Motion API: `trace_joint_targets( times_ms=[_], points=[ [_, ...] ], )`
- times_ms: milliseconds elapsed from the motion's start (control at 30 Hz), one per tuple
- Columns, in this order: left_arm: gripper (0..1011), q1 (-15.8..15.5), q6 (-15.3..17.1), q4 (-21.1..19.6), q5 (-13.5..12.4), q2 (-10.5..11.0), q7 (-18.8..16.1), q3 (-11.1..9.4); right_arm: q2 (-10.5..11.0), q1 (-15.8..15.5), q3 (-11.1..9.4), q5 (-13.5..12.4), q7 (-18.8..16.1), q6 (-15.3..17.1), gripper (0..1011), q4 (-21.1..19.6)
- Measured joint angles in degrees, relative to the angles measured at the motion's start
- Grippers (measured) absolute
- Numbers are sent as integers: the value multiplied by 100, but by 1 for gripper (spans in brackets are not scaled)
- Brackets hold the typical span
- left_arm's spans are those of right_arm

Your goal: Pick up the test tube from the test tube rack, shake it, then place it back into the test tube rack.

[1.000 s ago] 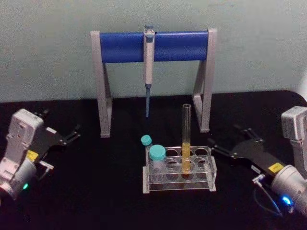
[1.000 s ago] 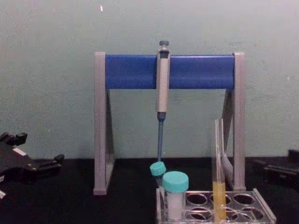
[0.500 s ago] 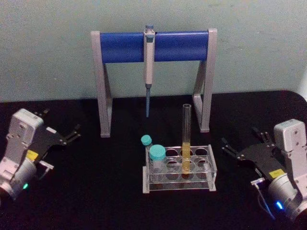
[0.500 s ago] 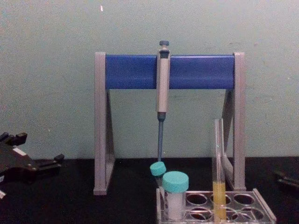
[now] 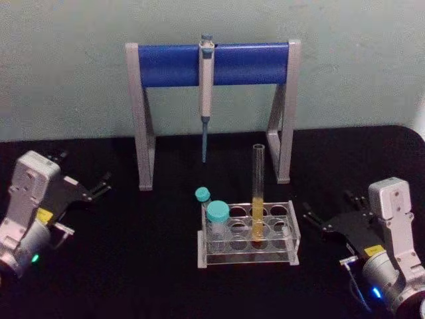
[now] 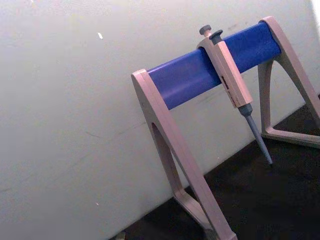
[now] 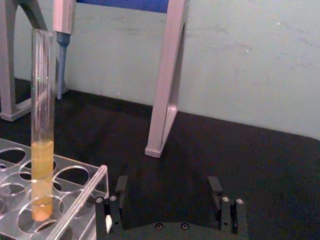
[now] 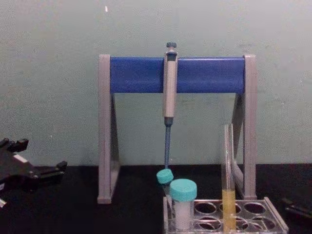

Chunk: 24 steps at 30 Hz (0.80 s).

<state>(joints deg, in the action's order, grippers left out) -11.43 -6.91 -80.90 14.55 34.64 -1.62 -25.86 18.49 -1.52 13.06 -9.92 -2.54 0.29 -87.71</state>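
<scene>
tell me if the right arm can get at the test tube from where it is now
Probably yes. The right gripper sits open beside the test tube rack, jaws pointing past the test tube. The tube's upper part stands bare above the rack, and the capped tubes are on its far side.

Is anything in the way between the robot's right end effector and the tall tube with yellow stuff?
Nothing visible blocks it. The right end effector sits open beside the test tube rack, with bare black table between it and the test tube. The teal-capped tubes stand on the rack's far side.

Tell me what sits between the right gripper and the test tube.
Only the test tube rack's right end, with empty holes, and bare black table. The head view shows the open right gripper beside the rack, apart from the test tube.
</scene>
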Motion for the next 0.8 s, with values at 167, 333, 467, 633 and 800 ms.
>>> trace_joint_targets(
  times_ms=[167, 333, 467, 633, 800],
  points=[
    [1010, 0, 0, 0, 0, 0, 0, 0, -12, 3, -10, 5, -16, 15, 1000, 10],
    [1010, 0, 0, 0, 0, 0, 0, 0, -4, 1, -6, 5, -12, 14, 1000, 5],
    [1010, 0, 0, 0, 0, 0, 0, 0, 0, -2, -4, 5, -7, 13, 1000, 0],
    [1010, 0, 0, 0, 0, 0, 0, 0, 4, -4, -2, 4, 0, 11, 1000, -4],
    [1010, 0, 0, 0, 0, 0, 0, 0, 6, -7, 1, 3, 4, 9, 1000, -7]
  ],
)
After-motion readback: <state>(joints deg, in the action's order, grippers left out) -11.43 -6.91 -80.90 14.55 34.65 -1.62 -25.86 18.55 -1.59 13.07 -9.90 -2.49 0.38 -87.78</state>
